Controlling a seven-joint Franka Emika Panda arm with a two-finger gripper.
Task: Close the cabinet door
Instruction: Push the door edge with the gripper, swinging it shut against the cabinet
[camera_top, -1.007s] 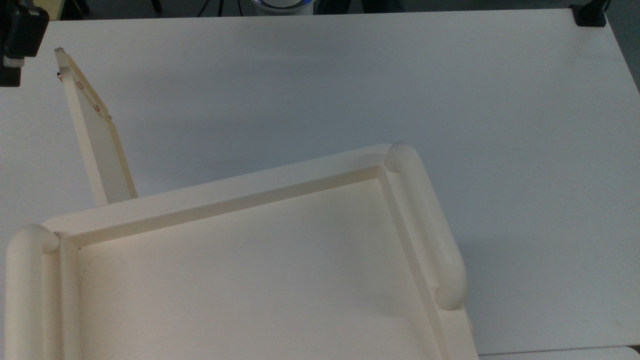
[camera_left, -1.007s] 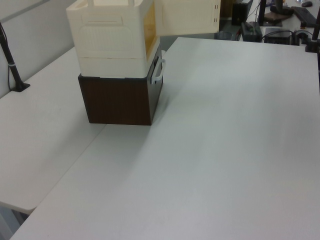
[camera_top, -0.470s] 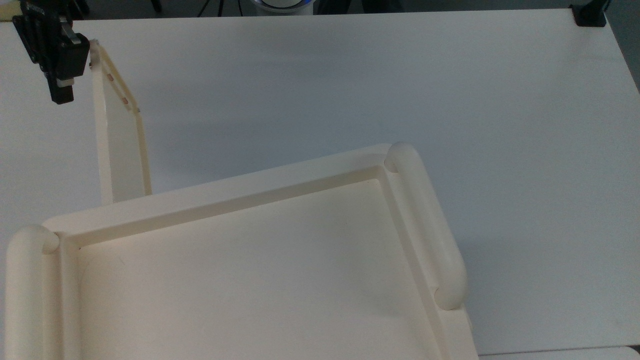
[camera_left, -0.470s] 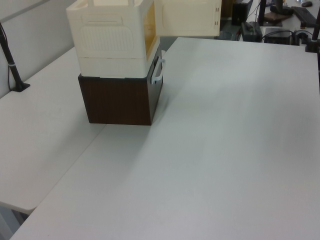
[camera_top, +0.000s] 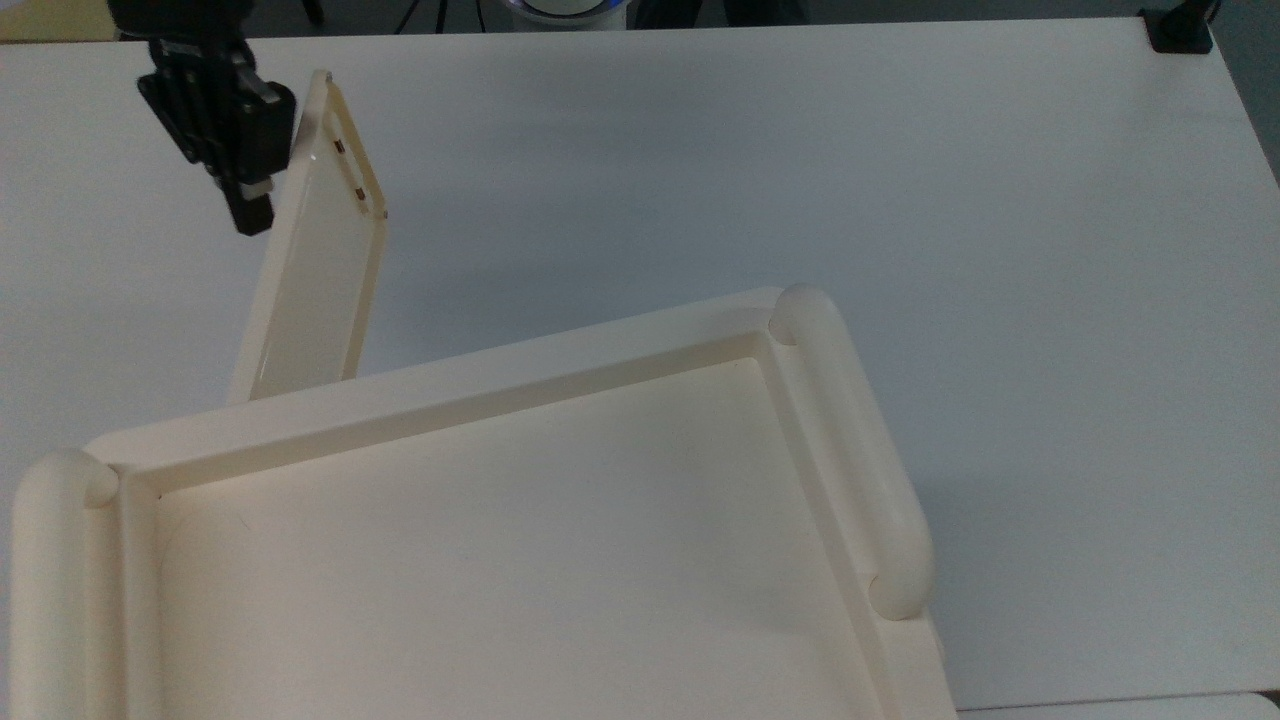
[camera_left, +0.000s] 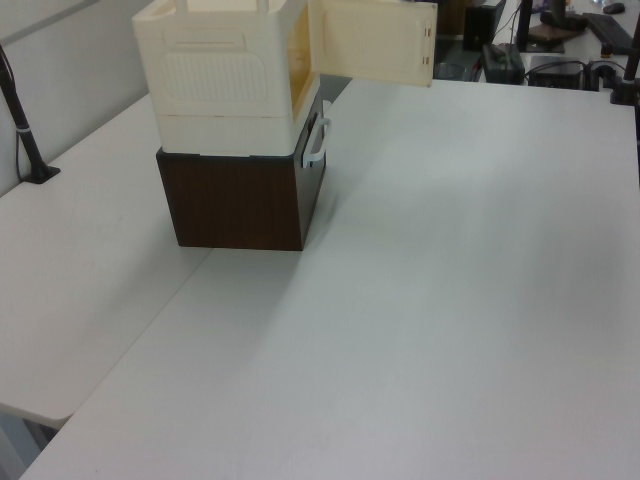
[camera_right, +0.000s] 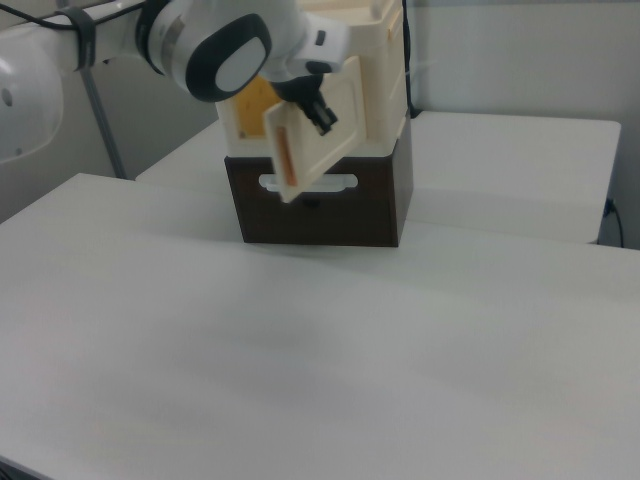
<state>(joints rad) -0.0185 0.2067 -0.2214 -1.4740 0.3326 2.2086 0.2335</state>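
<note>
The gripper (camera_top: 250, 205) is seen at the top view's upper left, pressed against the outer face of the door (camera_top: 315, 240) near its free edge. In the right view the gripper (camera_right: 318, 115) is set on the outer face of the door (camera_right: 305, 125) too. Its fingers are pressed together. Nothing seems to be pinched; the door looks to be pushed with the side of the gripper, not held. That is likely because a flat panel on hinges can be swung shut by a push alone.

The door is hung by one edge on the front of the cabinet (camera_left: 225, 70) and is stuck out at a wide angle, about half open. In the left view the door (camera_left: 370, 40) is seen sticking out from the cabinet's front, with small copper fittings at its far edge. A good part of the swing is judged to be left.

The cabinet is stood on a dark brown box (camera_left: 245, 195), so the door is lifted well above the table (camera_left: 450, 300). The table is white and flat. Behind it, in the left view, a desk with dark gear can be made out.
</note>
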